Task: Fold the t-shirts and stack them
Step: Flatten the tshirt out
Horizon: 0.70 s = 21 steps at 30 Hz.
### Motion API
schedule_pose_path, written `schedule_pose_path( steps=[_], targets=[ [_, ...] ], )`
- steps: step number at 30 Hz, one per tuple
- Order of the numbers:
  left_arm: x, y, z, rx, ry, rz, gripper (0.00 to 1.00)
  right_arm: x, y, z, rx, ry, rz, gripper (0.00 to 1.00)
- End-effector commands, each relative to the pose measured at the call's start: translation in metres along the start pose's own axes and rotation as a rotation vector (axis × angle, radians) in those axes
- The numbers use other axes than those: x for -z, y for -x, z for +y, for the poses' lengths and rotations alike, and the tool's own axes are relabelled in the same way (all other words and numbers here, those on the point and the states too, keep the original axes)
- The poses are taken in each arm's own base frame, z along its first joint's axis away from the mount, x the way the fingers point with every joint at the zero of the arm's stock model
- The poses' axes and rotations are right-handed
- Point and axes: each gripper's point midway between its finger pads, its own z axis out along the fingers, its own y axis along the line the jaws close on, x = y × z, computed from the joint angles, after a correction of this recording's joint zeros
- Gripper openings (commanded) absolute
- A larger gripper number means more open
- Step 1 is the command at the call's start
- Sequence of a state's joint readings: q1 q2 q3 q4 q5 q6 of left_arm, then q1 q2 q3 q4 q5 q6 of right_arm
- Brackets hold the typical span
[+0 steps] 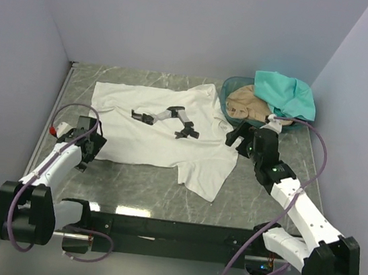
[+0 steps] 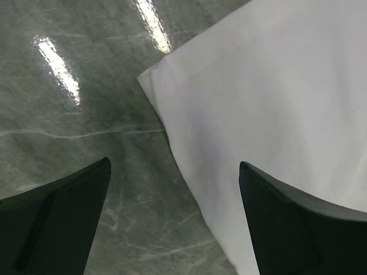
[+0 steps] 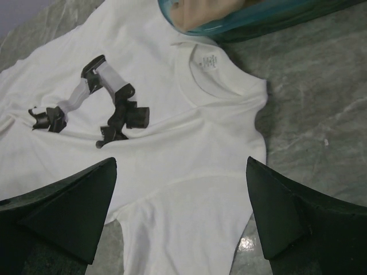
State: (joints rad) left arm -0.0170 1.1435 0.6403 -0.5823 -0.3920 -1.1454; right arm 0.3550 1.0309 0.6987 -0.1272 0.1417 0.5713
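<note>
White t-shirt [image 1: 136, 141] with black-and-grey chest print [image 1: 170, 117], teal t-shirt [image 1: 284, 95], tan t-shirt [image 1: 246, 104] — translucent green basket [image 1: 225, 92] — grey marble-patterned table [image 1: 136, 189], pale veins.

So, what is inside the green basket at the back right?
The basket holds a crumpled tan t-shirt, with a teal t-shirt draped over its far side. Anything beneath them is covered.

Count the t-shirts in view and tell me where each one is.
3. The white t-shirt lies spread flat on the table; the tan t-shirt sits bunched inside the green basket at the far right; the teal t-shirt drapes over that basket's rim. Others may be hidden underneath.
</note>
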Motion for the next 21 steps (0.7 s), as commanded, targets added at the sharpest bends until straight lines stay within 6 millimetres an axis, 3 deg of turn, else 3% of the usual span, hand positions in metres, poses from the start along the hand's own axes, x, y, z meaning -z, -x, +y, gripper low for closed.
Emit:
schedule_pose_path(
  steps=[1,11,15,21],
  targets=[
    [-0.001,0.021,-0.006,0.082,0.001,-0.086,0.99,0.007,0.022,-0.014,-0.072,-0.064,-0.130,1.00],
    [-0.024,0.015,0.007,0.096,0.128,-0.048,0.80,0.005,0.017,-0.014,-0.042,-0.065,-0.102,0.99],
    [-0.034,0.016,0.024,0.104,0.213,-0.067,0.76,0.004,0.018,-0.018,-0.041,-0.085,-0.112,0.99],
    [-0.049,0.007,0.023,0.111,0.221,-0.015,0.65,0.005,0.019,-0.020,-0.033,-0.092,-0.115,0.99]
  ],
)
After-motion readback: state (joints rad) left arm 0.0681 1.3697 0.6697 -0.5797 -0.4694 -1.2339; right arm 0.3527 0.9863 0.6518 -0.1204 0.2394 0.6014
